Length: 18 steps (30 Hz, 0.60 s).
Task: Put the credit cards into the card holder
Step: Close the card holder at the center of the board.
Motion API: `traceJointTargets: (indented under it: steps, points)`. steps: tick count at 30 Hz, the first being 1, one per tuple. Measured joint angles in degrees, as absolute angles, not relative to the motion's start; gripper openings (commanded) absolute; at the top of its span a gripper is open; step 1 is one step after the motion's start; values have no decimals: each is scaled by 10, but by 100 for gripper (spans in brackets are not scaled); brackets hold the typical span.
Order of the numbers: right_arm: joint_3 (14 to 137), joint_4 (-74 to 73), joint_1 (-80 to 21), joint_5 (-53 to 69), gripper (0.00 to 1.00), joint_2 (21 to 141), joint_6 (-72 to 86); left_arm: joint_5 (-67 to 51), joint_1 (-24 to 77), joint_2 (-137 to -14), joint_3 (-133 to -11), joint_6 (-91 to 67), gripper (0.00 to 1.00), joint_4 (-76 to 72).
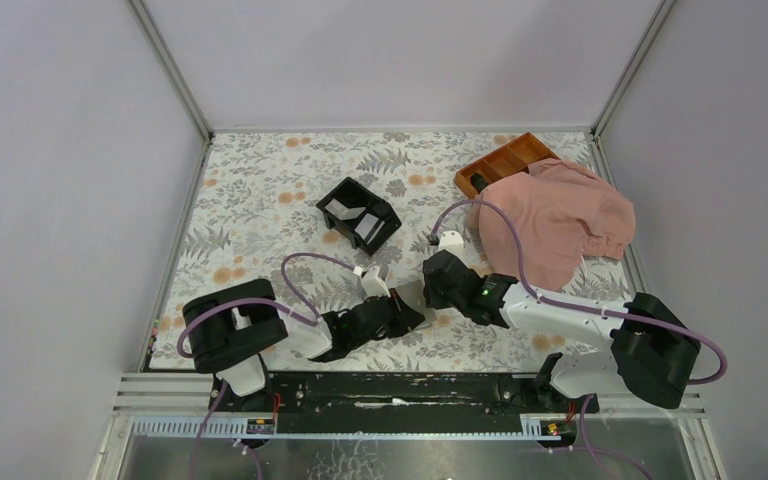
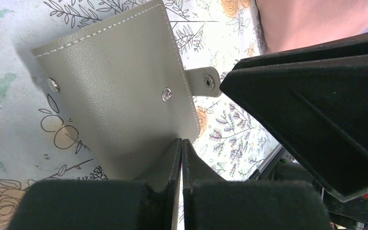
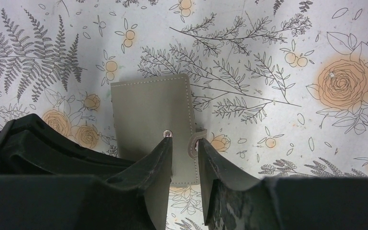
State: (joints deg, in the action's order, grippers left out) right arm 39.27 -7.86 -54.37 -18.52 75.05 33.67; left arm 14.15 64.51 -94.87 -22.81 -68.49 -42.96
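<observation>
Card holder: the card holder is a flat grey-taupe wallet of grained leather-like material with pale stitching along its edges. It is folded shut and sits at the near middle of the table between the two arms.
Fastenings: its face carries metal snap studs, and a short strap tab with its own stud sticks out from one edge.
Left gripper: the left gripper has its fingers pressed together on the holder's near edge, pinching it.
Right gripper: the right gripper has its fingers a narrow gap apart, either side of the strip by the snap and tab. Whether they touch the holder cannot be told.
Credit cards: the credit cards are pale flat rectangles in the black box, well apart from the holder.
Black box: the black box is a dark, angular two-compartment box set farther back, with pale cards in both halves.
Surface: the table cover is white, printed with grey ferns and orange blossoms.
Tray: the orange-brown divided tray stands at the far right corner. A small dark item lies in its near end, too small to identify.
Cloth: a soft, rumpled pink cloth overlaps the tray's near side.
Room: plain pale lilac walls enclose the table on three sides, with metal corner posts.
</observation>
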Motion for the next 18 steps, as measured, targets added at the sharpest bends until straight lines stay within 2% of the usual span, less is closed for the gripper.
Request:
traceJointTargets:
  steps: [11,18]
  points:
    - [394,-84,-544,-186,33,771,337,142,645,-949,-228,-685,4,-430]
    - [397,-90,-546,-190,29,777,337,142,645,-949,-228,-685,4,-430]
